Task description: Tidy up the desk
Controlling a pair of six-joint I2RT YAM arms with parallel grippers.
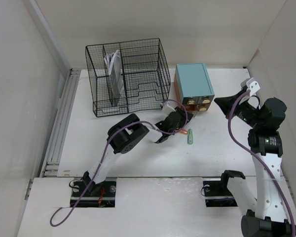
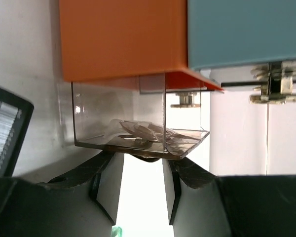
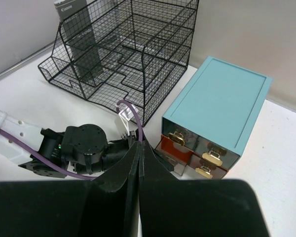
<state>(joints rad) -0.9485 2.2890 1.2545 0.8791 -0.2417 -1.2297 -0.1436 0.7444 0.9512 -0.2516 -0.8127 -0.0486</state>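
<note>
Left claw closed on the handle of the clear-fronted orange drawer (image 2: 138, 133) of the teal drawer box (image 1: 193, 85); right claw (image 3: 139, 163) closed, empty. Next, probably pushing it shut.

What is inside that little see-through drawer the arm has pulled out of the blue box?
The clear drawer holds a small heap of thin, pale, see-through pieces. What they are cannot be told. The orange front covers the drawer's upper part, so anything there stays hidden.

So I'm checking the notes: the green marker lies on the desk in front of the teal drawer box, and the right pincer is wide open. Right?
Not quite. The right pincer is shut, fingers pressed together in the right wrist view. The green marker does lie on the desk in front of the teal drawer box.
</note>
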